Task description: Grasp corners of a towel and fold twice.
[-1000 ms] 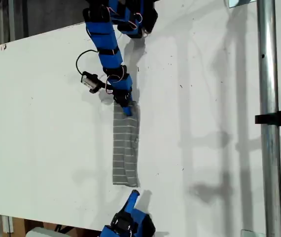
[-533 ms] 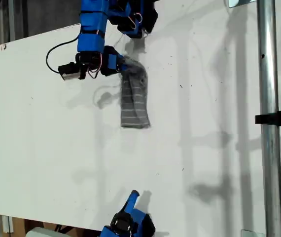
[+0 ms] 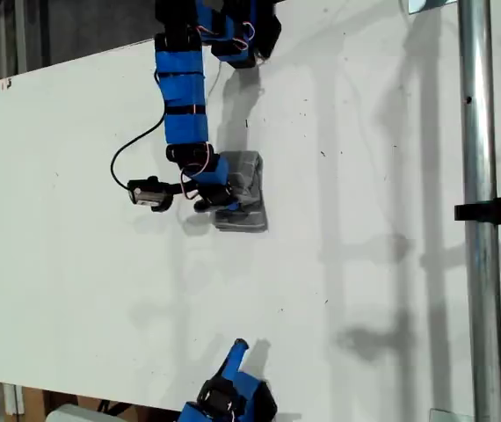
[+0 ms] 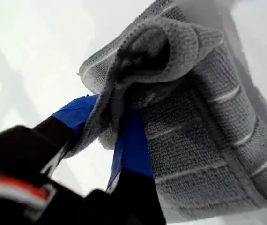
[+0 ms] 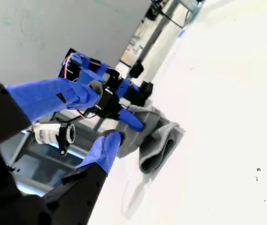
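The first gripper (image 4: 112, 140) pinches a fold of the soft grey white-striped towel (image 3: 243, 195), bunched near the white bench's (image 3: 75, 264) far edge. Limp cloth probably slumps; hemmed corners suit grasping. The second gripper (image 5: 103, 119) sits parted, empty, near the exterior view's bottom edge.

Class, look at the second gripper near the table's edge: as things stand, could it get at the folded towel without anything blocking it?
Probably yes. Bare table lies between my second gripper and the towel. But my first gripper is clamped on the towel's other side, so only the nearer edge looks free.

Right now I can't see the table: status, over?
My first pincer shut on the towel. Towel folded small, resting on table. My second pincer empty, parked apart. Nothing in the way.
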